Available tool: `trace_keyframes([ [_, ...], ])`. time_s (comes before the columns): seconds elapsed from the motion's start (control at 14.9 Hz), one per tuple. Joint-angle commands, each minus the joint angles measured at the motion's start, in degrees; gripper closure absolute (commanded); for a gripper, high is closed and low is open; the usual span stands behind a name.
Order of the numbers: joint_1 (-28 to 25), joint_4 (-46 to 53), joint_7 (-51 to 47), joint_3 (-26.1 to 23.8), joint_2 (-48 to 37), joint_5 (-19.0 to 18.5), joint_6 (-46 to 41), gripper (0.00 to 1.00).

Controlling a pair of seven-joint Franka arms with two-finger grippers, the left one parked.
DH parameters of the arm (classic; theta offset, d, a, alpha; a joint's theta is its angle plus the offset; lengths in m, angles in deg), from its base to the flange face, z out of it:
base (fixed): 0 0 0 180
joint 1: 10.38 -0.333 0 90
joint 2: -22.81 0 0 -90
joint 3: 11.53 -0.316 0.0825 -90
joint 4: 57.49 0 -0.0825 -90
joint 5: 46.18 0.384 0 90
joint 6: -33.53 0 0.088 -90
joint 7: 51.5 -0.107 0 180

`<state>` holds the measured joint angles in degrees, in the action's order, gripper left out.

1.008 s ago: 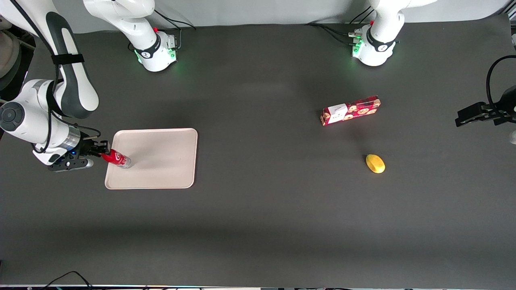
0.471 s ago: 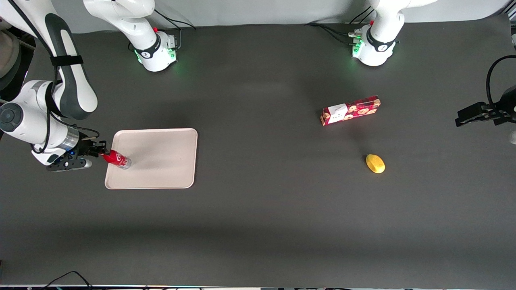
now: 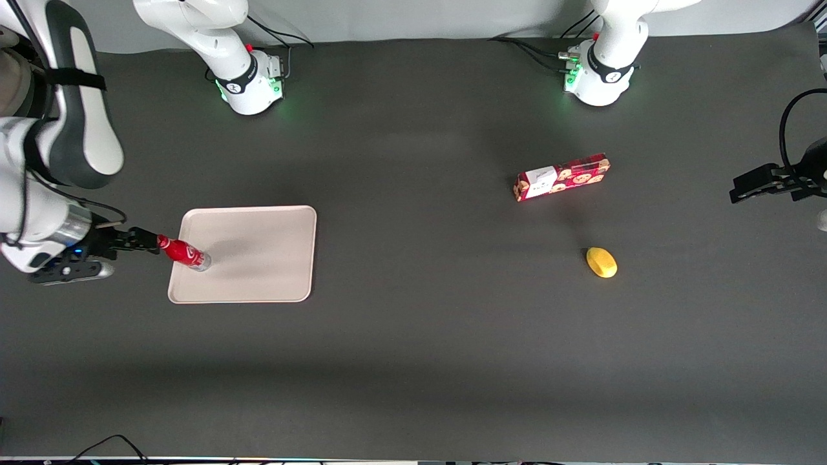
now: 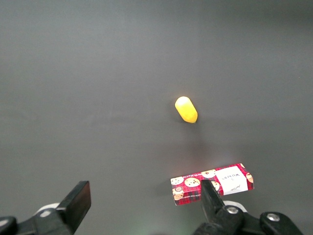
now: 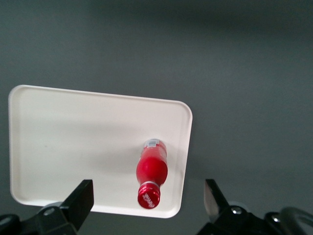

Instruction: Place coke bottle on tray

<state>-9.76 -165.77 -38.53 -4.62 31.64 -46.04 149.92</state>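
right arm's gripper [image 3: 150, 241] raised above the tray's edge at the working arm's end of the table, fingers [image 5: 78, 201] spread wide, nothing between them. directly below: coke bottle [image 5: 152, 174] standing upright on the tray [image 5: 73, 142], released, close to the rim and near one corner, cap uppermost, silvery base on the tray floor. in the front view, red cap of the coke bottle [image 3: 183, 252] just beside the fingertips, though probably lower than them. placement judged essentially complete; only the retreat left.

risks from here:
- any sideways or downward drift of the open fingers while level with the cap: tall, narrow, light bottle, likely to tip.
- a fall toward the near rim: little tray floor to spare there, so possibly a roll over the raised rim onto the table [image 3: 413, 336].
- safest course judged a straight lift before any sideways travel.

well apart, toward the parked arm's end: cookie box [image 3: 561, 176] and yellow object [image 3: 601, 262], no part in this step.
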Motion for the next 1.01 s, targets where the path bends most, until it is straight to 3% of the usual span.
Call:
trace_keyframes([
  [0.0, -0.53, 10.09, -3.03, -1.89, 0.31, 1.0, -6.87, 0.0],
  [0.61, -0.97, 28.9, -10.24, -2.17, -0.57, 1.7, -28.31, 0.0],
  [0.94, -0.97, 29.44, -10.42, -2.08, -0.14, 1.79, -29.91, 0.0],
])
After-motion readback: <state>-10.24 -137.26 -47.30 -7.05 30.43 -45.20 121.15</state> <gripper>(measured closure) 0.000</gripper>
